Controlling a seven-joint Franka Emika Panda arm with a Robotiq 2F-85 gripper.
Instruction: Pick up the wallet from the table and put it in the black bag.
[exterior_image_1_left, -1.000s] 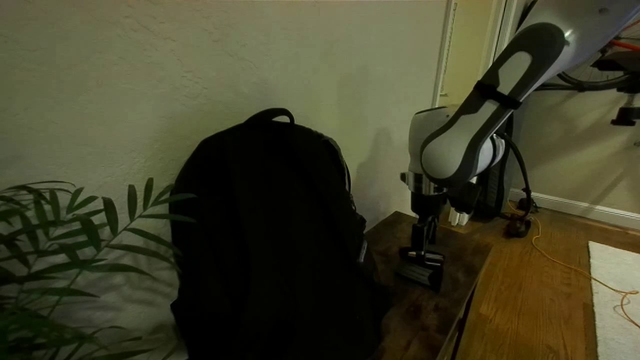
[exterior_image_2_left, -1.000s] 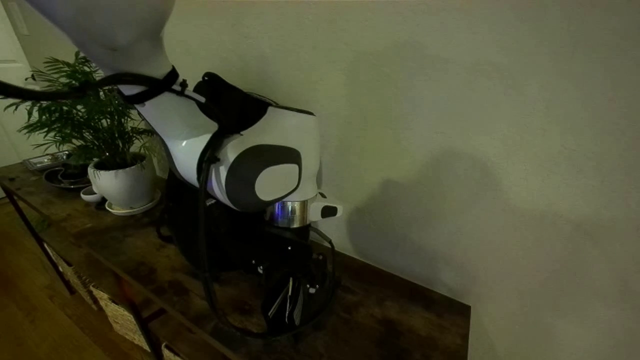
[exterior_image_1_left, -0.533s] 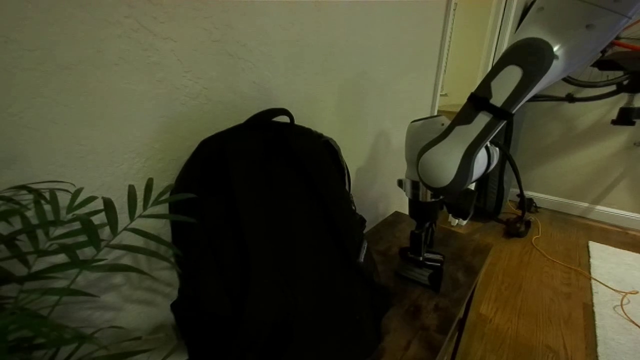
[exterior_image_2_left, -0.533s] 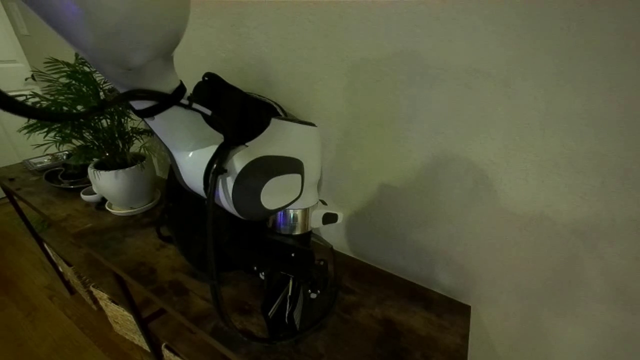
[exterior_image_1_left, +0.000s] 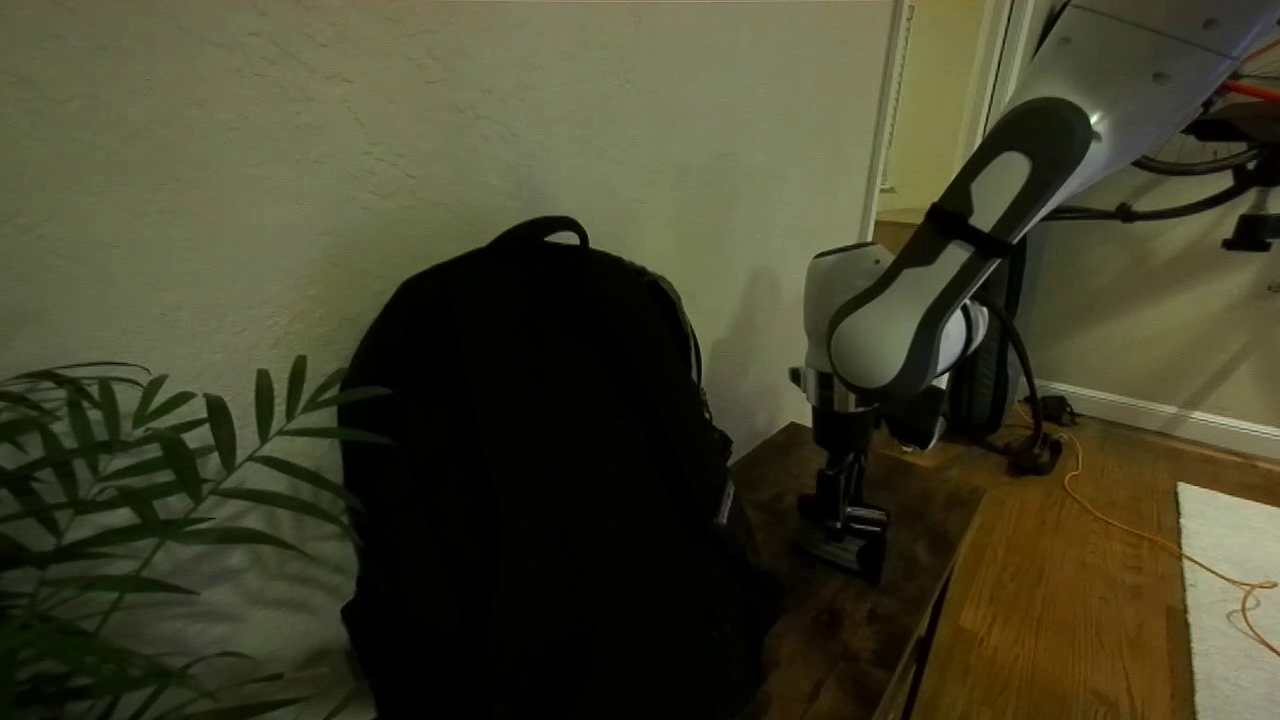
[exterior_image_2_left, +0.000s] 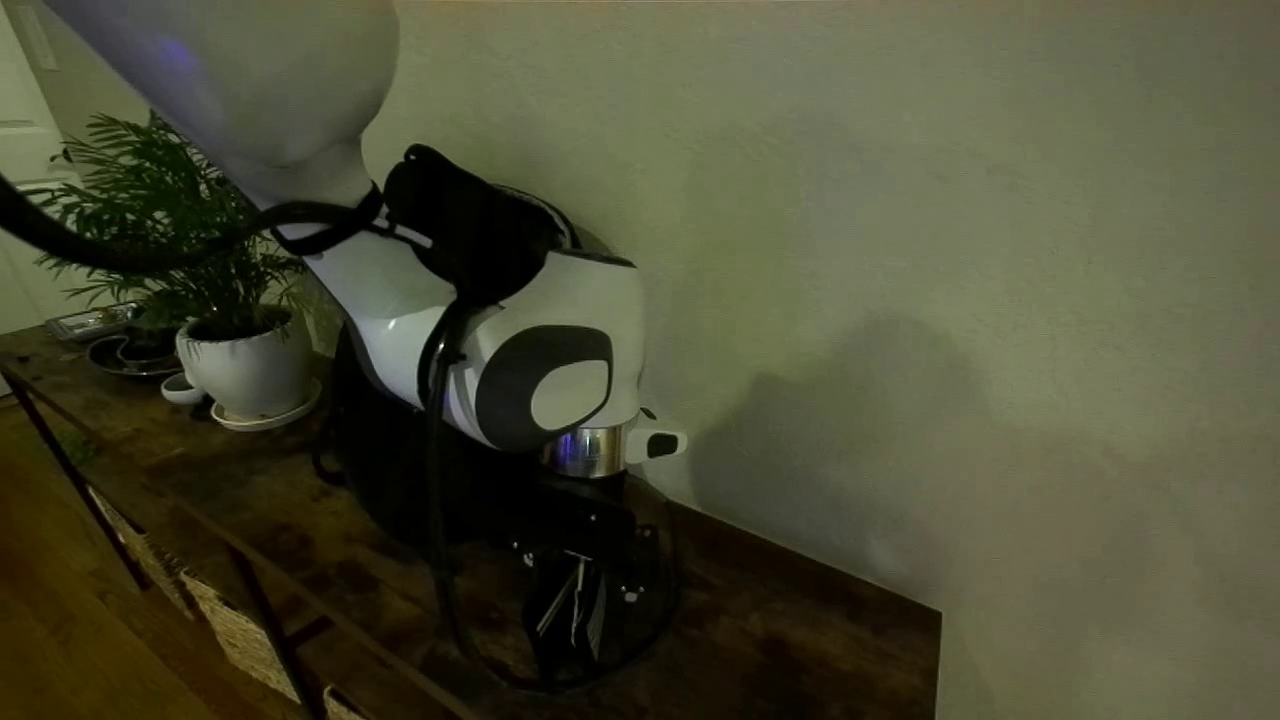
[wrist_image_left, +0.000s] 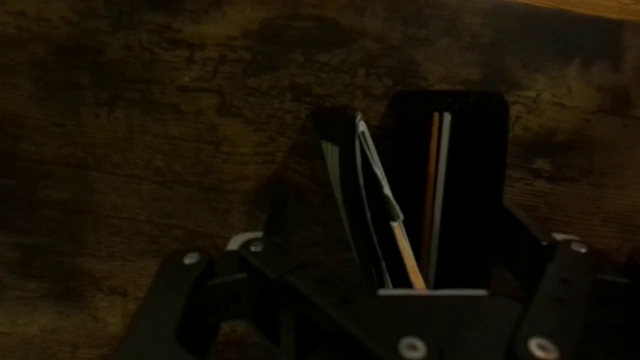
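The end effector (wrist_image_left: 397, 220), spread, brackets the splayed wallet (wrist_image_left: 414, 170) (mottled wooden table (wrist_image_left: 150, 125) beneath).

In an exterior view, the black bag (exterior_image_1_left: 530, 480) stands upright before the wall (exterior_image_1_left: 600, 130). Beside it, over the brown table (exterior_image_1_left: 925, 505), the arm (exterior_image_1_left: 1000, 190) points the gripper (exterior_image_1_left: 845, 522) down at the wallet (exterior_image_1_left: 835, 548); contact between the two cannot be determined. Plant fronds (exterior_image_1_left: 181, 466) overlap the bag's edge. An orange cord (exterior_image_1_left: 1135, 532) crosses the floor (exterior_image_1_left: 1050, 600) onto a white rug (exterior_image_1_left: 1225, 650).

Your table (exterior_image_2_left: 800, 640) — mottled brown
On it, in an exterior view, the wallet (exterior_image_2_left: 585, 615) — toward ten o'clock from there, black bag (exterior_image_2_left: 385, 465), potted plant (exterior_image_2_left: 245, 360), white bowl (exterior_image_2_left: 182, 394), dark dish (exterior_image_2_left: 125, 371).
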